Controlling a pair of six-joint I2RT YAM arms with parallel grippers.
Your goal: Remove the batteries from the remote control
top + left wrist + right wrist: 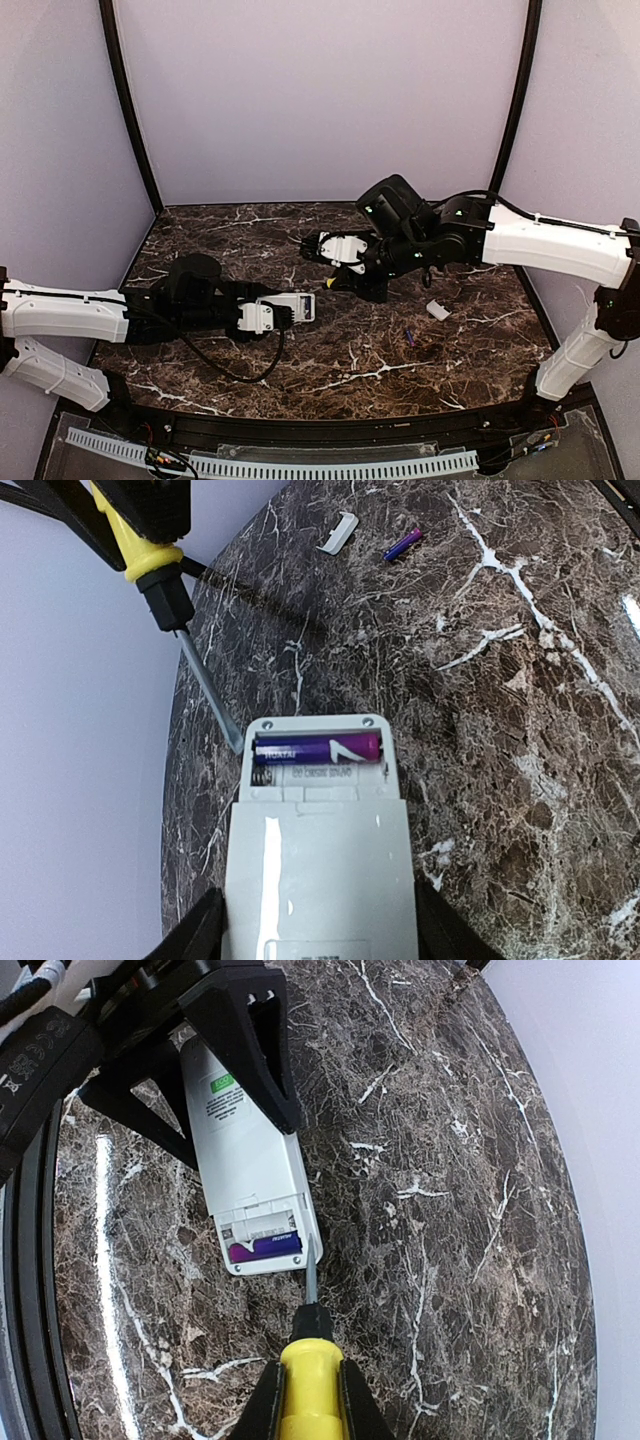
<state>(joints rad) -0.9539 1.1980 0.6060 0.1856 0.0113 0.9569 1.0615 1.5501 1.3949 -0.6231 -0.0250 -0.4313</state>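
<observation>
1. The left fingers (195,935) are holding the remote control (315,860) by its two long sides. They are standing partly open around it.
2. The remote control is lying with its plain white back facing up, over the dark table (250,230).
3. The slot at the end of the remote control is showing, and one purple battery (318,748) is sitting inside it.
4. The right fingers (262,1410) are squeezing tight on the yellow handle of a screwdriver (312,1380).
5. The metal tip of the screwdriver is close to the corner of the open slot, just beside the battery.
6. The other purple battery (403,544) is lying on the table, well apart from the remote control.
7. A small white cover (338,533) is lying near that battery.
</observation>
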